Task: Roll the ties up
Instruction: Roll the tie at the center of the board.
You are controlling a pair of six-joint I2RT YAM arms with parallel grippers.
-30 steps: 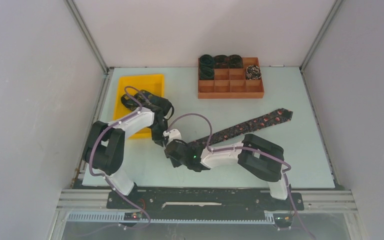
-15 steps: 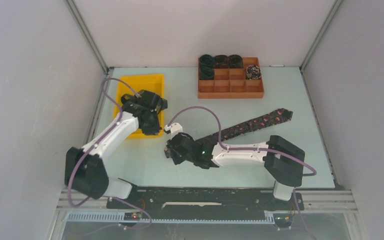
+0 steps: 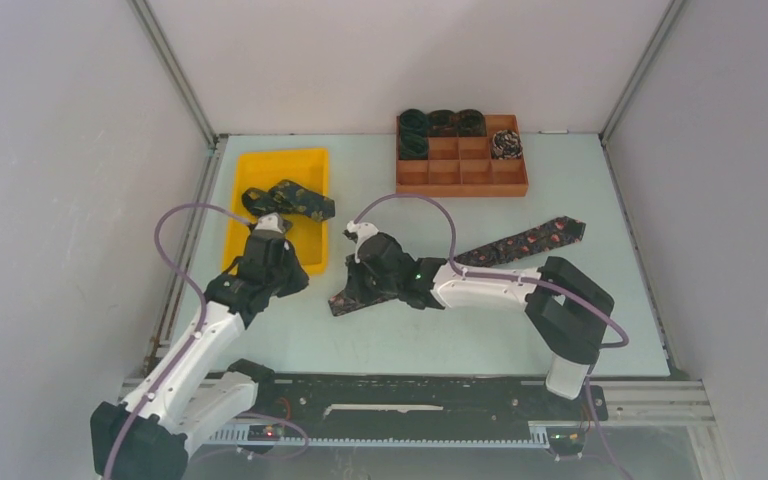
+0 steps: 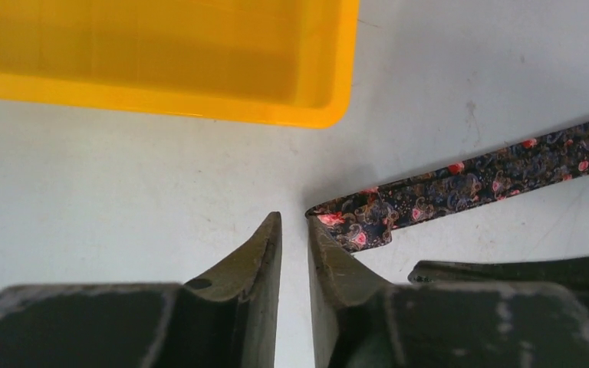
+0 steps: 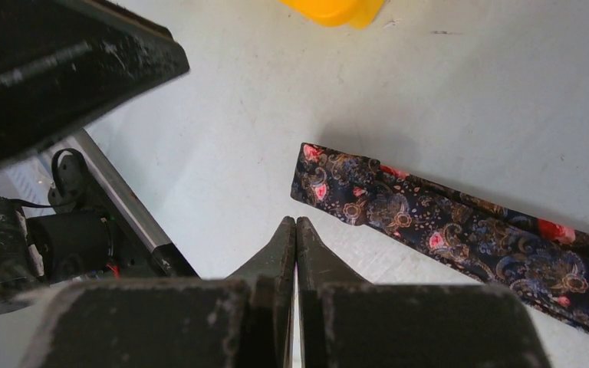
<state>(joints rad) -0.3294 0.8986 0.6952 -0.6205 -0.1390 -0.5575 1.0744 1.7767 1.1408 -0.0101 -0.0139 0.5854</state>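
"Arms moved just then. Did you catch it?"

"I did. A second before, the left arm had been stretched over the yellow tray (image 3: 260, 160). It had pulled back toward the near left corner, and the left gripper (image 4: 293, 222) hung by the tray's near right corner, jaws a narrow slit apart with nothing between them."

"And what was in the tray?"

"A second tie (image 3: 288, 198), uncovered now and folded loosely in it."

"So nobody had the long one?"

"No. The long tie (image 5: 445, 230) lay flat on the table (image 3: 560, 320), slanting from centre toward the far right. Its near end lay free, just beyond the right gripper (image 5: 296, 222), whose jaws were pressed together on nothing. I'd say no coil had been started and the end still had to be picked up."

"What did the materials look like?"

"The tray was glossy moulded plastic with rounded corners. The tie was soft dark paisley cloth with red blooms, folded back over itself at the tip, a limp narrow band. Far right of centre stood the wooden box (image 3: 460, 185), with square cells and some round coils (image 3: 442, 123) in its far ones."
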